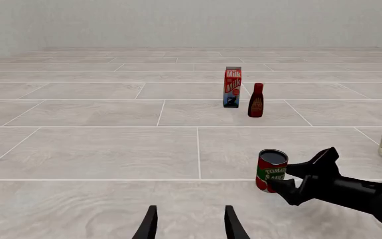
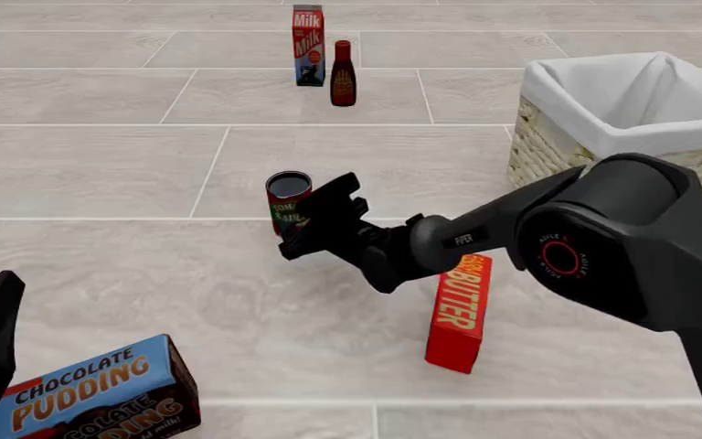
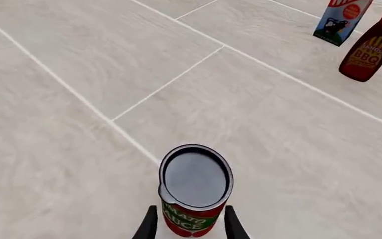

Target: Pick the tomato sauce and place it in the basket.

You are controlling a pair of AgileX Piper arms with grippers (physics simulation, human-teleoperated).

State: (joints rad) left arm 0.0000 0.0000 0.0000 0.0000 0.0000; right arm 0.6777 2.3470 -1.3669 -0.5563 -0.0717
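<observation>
Okay, right gripper (image 2: 306, 218) sits at frame centre with its fingers either side of the tomato sauce (image 2: 286, 202). I can't tell if they're pinching it yet or just bracketing it. Can stands upright on the floor (image 2: 107, 174); I came in low from the side so the fingers catch the label band. Basket (image 2: 547, 137) waits upper right. Left gripper (image 1: 191, 224) is spread, parked lower left out of the way.
</observation>
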